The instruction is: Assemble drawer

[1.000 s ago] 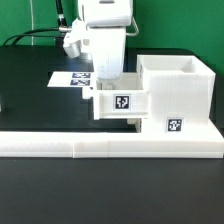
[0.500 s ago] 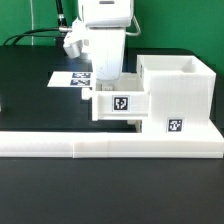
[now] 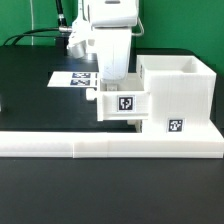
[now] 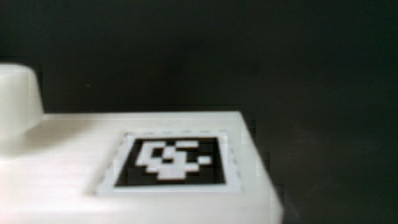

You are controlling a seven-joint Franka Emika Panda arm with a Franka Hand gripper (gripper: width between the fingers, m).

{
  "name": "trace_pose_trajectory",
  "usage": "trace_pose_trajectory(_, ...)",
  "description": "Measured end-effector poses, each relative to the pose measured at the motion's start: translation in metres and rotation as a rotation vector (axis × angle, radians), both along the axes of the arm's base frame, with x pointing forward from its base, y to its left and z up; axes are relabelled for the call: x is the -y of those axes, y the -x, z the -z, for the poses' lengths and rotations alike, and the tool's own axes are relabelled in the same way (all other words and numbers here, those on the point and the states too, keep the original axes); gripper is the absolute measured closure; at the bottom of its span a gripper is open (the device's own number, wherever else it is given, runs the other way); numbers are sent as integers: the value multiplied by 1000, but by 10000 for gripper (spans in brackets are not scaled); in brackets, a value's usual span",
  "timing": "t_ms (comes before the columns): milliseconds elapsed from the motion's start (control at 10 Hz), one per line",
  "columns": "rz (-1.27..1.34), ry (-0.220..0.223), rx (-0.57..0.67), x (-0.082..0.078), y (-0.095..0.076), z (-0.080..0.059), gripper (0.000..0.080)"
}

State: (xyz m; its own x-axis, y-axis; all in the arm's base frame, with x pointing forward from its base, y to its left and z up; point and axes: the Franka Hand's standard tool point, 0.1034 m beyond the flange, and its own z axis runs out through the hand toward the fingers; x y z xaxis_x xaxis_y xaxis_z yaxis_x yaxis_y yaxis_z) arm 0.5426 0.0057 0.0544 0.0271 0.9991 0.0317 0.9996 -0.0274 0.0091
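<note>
The box (image 3: 122, 103), one of the drawer's small knobbed parts, sits partly inside the casing (image 3: 176, 92), at the casing's side toward the exterior view's left. Its tagged face looks at the camera and its small knob (image 3: 92, 96) sticks out on the exterior view's left. The casing stands against the low white wall (image 3: 110, 143), which runs across the middle of the black table (image 3: 25, 75). In the wrist view the tag on the box is close and blurred, and a rounded white part (image 4: 15, 95) rises beside it.

The gripper (image 3: 108, 77) comes down on the box from above, but the arm body hides its fingertips. I cannot tell if the jaws are released or clenched on the box.

My judgement is that the box is not yet fully in. The main risk is jamming: if the push is not straight along the casing's opening, the box can tilt and wedge against the inner walls. A hard push then can slide the whole casing along the wall, because only the wall holds it. If the fingers do not grip firmly enough, they can slip off the smooth plastic. Behind the arm the marker board (image 3: 70, 78) lies flat, well apart from this risk.
</note>
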Motion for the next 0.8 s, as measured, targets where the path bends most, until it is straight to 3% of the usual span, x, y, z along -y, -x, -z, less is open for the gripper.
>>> trace_pose_trajectory(300, 13, -2, 15, 0, 0, 1, 757)
trace_pose_trajectory(400, 14, -2, 13, 0, 0, 1, 678)
trace_pose_trajectory(500, 14, -2, 13, 0, 1, 1, 543)
trace_pose_trajectory(600, 14, -2, 13, 0, 1, 1, 543)
trace_pose_trajectory(700, 13, -3, 13, -1, 0, 1, 361)
trace_pose_trajectory(800, 13, -2, 12, -1, 0, 1, 232)
